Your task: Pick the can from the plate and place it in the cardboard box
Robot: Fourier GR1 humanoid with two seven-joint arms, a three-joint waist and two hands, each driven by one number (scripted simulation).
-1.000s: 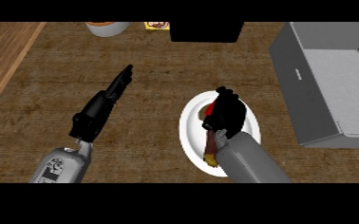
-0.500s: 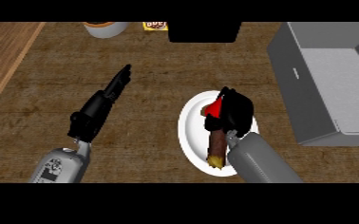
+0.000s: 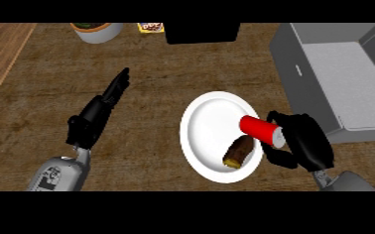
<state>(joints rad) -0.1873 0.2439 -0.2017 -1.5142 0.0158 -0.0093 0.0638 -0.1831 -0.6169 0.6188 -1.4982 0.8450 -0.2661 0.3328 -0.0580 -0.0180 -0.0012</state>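
A red can (image 3: 258, 128) with a silver end lies tilted over the right edge of the white plate (image 3: 209, 129). My right hand (image 3: 306, 140) is just right of the plate. Its fingers and thumb curl round the can's silver end from above and below. A brown oblong food item (image 3: 238, 151) lies on the plate just below the can. The box (image 3: 333, 77), grey and open-topped, stands at the right edge, above the right hand. My left hand (image 3: 101, 108) rests open on the left of the counter, fingers straight and pointing up and right.
A black block (image 3: 202, 32) stands at the back centre. A potted plant (image 3: 96, 29) and a small yellow packet (image 3: 150, 27) are at the back left. A lighter wooden strip (image 3: 15, 44) runs along the far left.
My right hand has moved from over the plate's middle to its right edge, and the red can, mostly hidden before, now shows on its side in that hand. The left hand is unmoved.
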